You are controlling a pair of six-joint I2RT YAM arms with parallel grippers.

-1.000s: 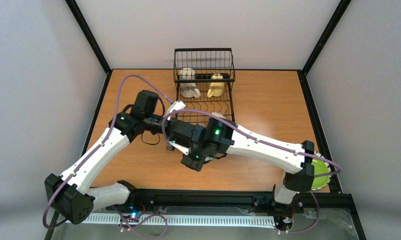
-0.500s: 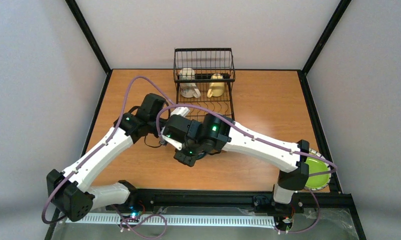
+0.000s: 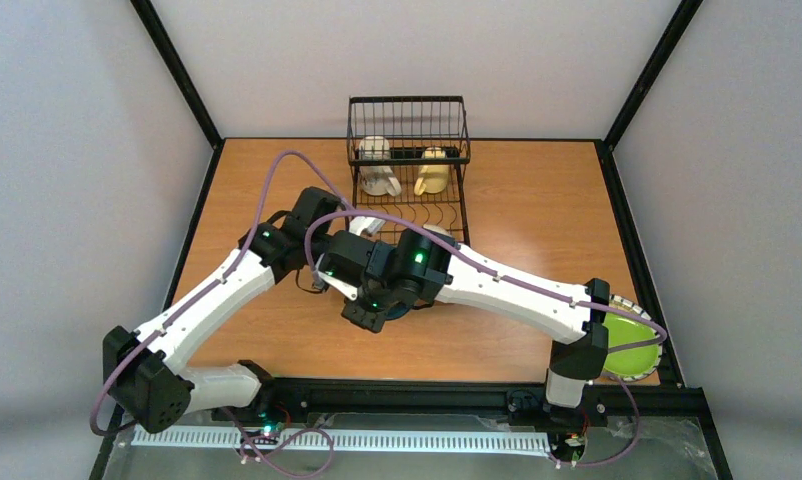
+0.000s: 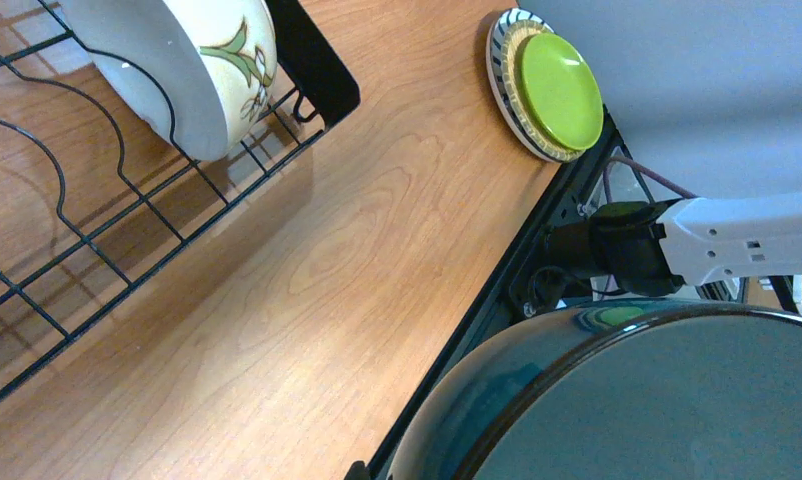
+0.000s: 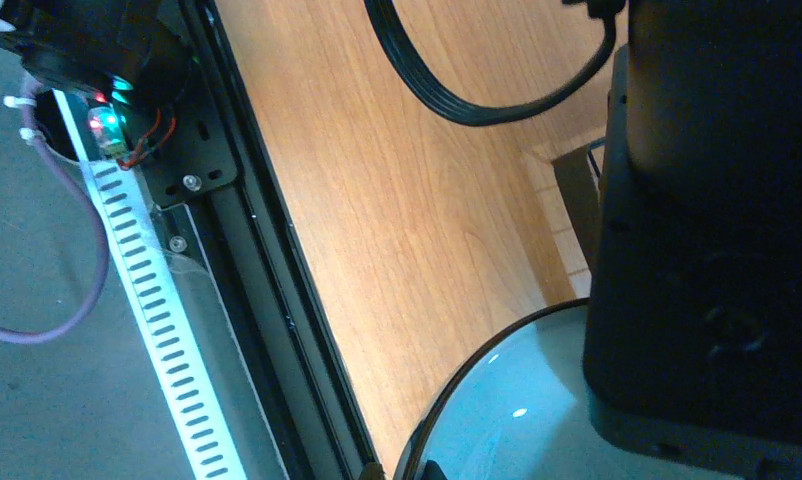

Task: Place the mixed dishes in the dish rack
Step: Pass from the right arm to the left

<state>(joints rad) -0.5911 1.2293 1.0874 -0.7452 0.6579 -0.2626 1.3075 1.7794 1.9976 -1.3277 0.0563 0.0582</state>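
Step was loading the teal bowl (image 4: 637, 400), hanging over the tabletop (image 3: 537, 200) near the rack (image 3: 407, 115), right jaws clamped on it, left jaws untellable (hidden); next probably needed standing it in a slot.

In the dish rack (image 3: 408, 125) a bowl (image 4: 167, 70) stands before two mugs (image 3: 379, 166).

I see the wooden table (image 3: 537, 190) carrying the black wire dish rack (image 3: 409, 150) at its far middle; at the near right corner a white plate (image 4: 497, 60) lies on it, the lime-green plate (image 4: 560, 90) stacked on top
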